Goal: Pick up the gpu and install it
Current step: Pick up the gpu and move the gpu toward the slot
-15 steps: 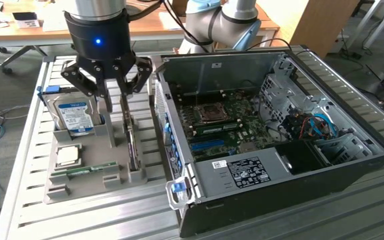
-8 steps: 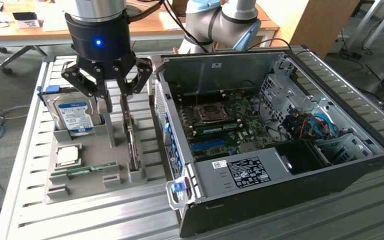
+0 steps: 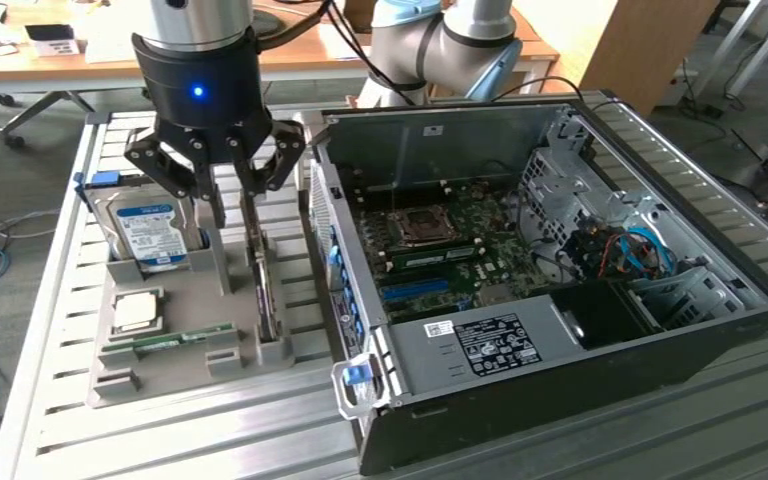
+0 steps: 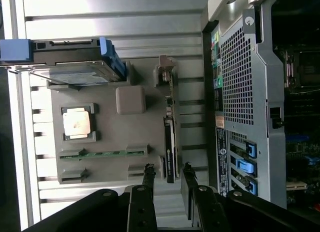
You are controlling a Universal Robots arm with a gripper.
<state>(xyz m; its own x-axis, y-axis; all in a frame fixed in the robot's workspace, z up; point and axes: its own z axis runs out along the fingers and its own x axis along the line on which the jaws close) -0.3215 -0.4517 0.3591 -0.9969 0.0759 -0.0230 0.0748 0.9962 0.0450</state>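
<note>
Where the gpu stands, hard drive and case flank it.

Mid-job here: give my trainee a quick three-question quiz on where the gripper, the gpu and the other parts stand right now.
1. True or false: the gripper is open, not shut on the gpu.
2. Where does the gpu stand? A) inside the computer case B) on edge in the grey holder C) flat on the slatted table
3. Which part in the holder lies nearer the hard drive: the processor chip or the memory stick?
Key: 1 true; 2 B; 3 the processor chip.
</note>
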